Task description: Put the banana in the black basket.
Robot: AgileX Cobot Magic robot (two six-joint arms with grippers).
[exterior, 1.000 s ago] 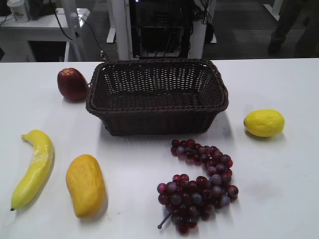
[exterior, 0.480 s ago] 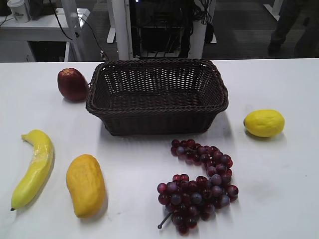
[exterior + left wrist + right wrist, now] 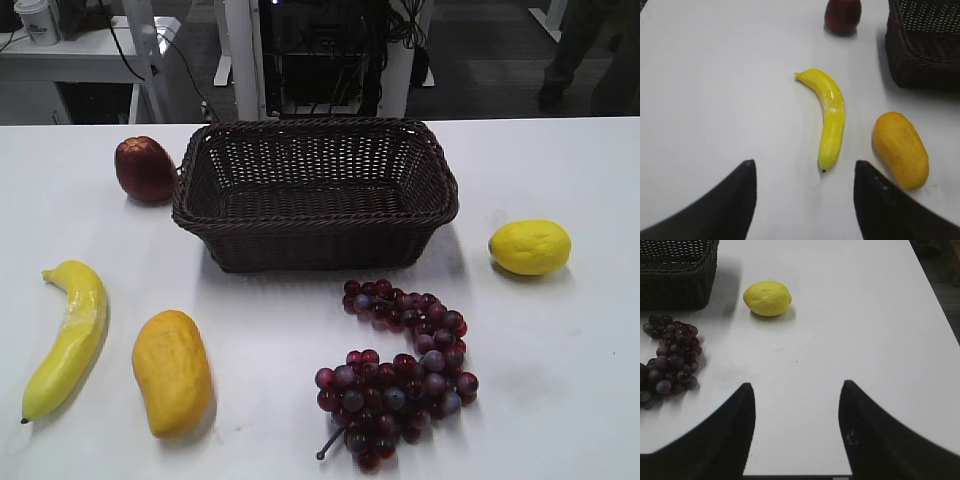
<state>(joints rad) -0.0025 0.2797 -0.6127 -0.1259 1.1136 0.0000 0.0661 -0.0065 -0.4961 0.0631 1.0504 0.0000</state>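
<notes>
The yellow banana [image 3: 70, 335] lies on the white table at the front left, left of the mango; it also shows in the left wrist view [image 3: 830, 117]. The black basket [image 3: 315, 225] stands empty at the back middle; its corner shows in the left wrist view [image 3: 920, 75] and in the right wrist view [image 3: 675, 290]. My left gripper [image 3: 805, 167] is open and empty, above the table just short of the banana's near tip. My right gripper [image 3: 796, 390] is open and empty over bare table, short of the lemon. Neither gripper shows in the exterior view.
An orange-yellow mango [image 3: 172, 372] lies right of the banana. A red apple [image 3: 145, 169] sits left of the basket. A bunch of purple grapes [image 3: 400, 370] lies in front of the basket. A lemon [image 3: 529, 247] sits to its right. The table's right edge [image 3: 935, 305] is near.
</notes>
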